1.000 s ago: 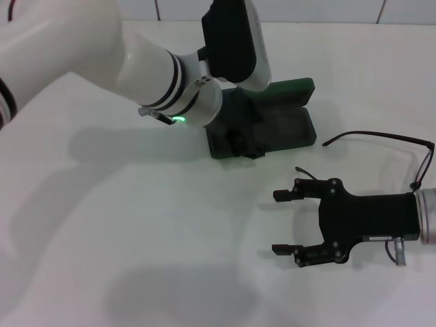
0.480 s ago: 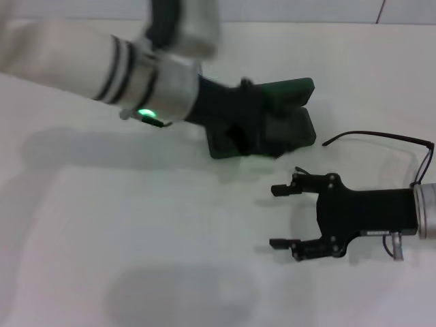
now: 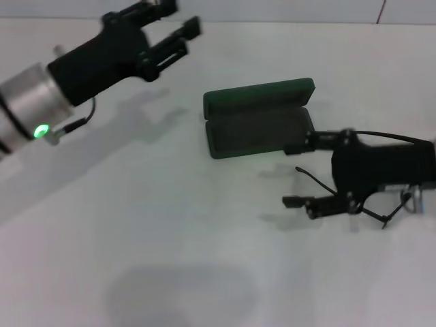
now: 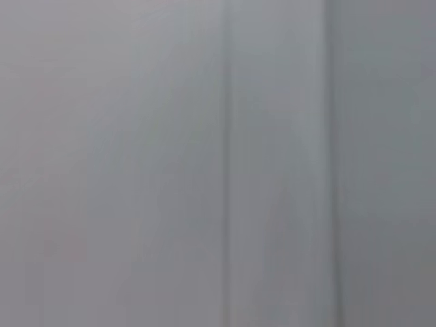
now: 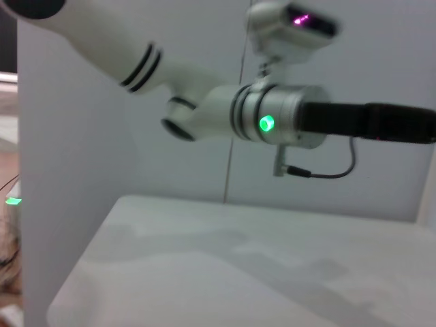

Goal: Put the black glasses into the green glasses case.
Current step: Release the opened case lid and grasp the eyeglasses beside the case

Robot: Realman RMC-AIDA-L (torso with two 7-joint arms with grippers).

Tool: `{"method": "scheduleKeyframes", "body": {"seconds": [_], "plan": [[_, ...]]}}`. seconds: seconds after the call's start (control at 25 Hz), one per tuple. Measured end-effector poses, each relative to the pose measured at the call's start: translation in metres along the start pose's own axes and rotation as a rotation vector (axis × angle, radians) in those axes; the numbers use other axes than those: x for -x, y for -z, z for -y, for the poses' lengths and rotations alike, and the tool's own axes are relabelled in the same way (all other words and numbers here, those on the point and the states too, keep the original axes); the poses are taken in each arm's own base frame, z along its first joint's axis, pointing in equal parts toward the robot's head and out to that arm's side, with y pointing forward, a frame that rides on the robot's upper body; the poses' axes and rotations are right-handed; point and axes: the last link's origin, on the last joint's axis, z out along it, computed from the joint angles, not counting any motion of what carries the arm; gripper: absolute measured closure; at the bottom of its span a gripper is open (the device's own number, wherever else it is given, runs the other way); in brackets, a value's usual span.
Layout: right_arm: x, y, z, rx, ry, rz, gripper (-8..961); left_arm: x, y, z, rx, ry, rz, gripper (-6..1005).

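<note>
The green glasses case lay open and empty, the black glasses still outside beneath the right gripper, jaws released.

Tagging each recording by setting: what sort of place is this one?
Probably a lab or test bench: a plain white table, a bare pale wall behind it, and only a green glasses case and black glasses laid out.

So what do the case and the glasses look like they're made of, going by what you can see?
The glasses case looks like a rigid shell with a matte dark green covering, possibly plastic or leatherette; it shows no shine. Its inside looks like dark, dull felt-type lining. The glasses appear to be thin black wire, probably metal: only slender temple arms show around the right gripper, so I can't judge the lenses.
</note>
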Motion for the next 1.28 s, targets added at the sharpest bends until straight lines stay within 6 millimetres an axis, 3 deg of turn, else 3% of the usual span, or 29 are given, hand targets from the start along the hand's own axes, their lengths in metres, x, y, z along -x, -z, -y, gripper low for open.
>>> {"method": "scheduleKeyframes", "body": {"seconds": [0.16, 0.32, 0.48, 0.6, 0.84, 1.28], "plan": [[0.026, 0.007, 0.024, 0.060, 0.028, -0.158, 171, 0.015, 0.020, -0.005, -0.088, -0.004, -0.051, 447], [0.051, 0.014, 0.043, 0.126, 0.053, -0.442, 170, 0.027, 0.027, -0.007, -0.145, 0.036, -0.055, 447], [0.085, 0.027, 0.049, 0.180, 0.099, -0.648, 170, 0.034, 0.032, -0.009, -0.192, 0.065, -0.074, 446], [0.100, 0.033, 0.053, 0.169, 0.129, -0.817, 173, 0.038, 0.032, -0.011, -0.214, 0.096, -0.089, 446], [0.105, 0.034, 0.043, 0.297, 0.120, -1.052, 181, 0.045, 0.034, -0.015, -0.230, 0.108, -0.076, 448], [0.090, 0.024, 0.044, 0.309, 0.273, -1.302, 191, 0.048, 0.027, -0.014, -0.247, 0.123, -0.075, 447]]}}
